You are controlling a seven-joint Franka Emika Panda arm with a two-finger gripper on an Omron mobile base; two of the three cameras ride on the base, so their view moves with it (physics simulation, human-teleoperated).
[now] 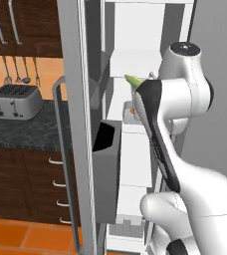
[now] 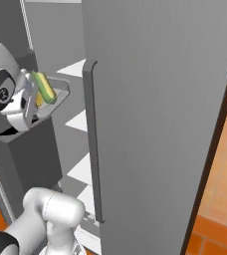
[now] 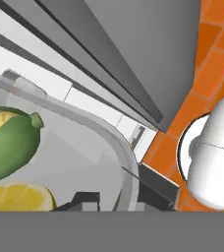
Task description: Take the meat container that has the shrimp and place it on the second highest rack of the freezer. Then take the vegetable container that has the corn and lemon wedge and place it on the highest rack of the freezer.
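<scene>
I hold my pincer [image 2: 28, 110] up in front of the open freezer [image 2: 155, 99], and the vegetable container [image 2: 56, 97] sits at its tip, just outside the freezer's white shelves. From the right base view the clear tray appears carried by my pincer at its near edge, but the fingertips are hidden behind the tray and my wrist, so I cannot tell how far they stand apart or whether they truly clamp the rim.

In the tray lies the corn [image 2: 44, 87], green-husked with a yellow stripe, reaching from the near rim toward the freezer. In the hand view the corn [image 3: 8, 142] fills the left side of the tray, and the lemon wedge [image 3: 18, 198] lies just beside it, nearer my wrist. In the left base view only the green tip of the corn [image 1: 132, 79] pokes out past my forearm, level with an upper white shelf [image 1: 135, 62] of the freezer.

1 shelf lower in the freezer, a second container [image 1: 130, 112] with something orange in it rests, mostly hidden behind my arm.

The freezer door [image 1: 78, 124] stands open, left of the shelves, with its dark door bin [image 1: 107, 164]. Farther left of the freezer, a toaster [image 1: 15, 101] stands on the dark countertop [image 1: 31, 129].
</scene>
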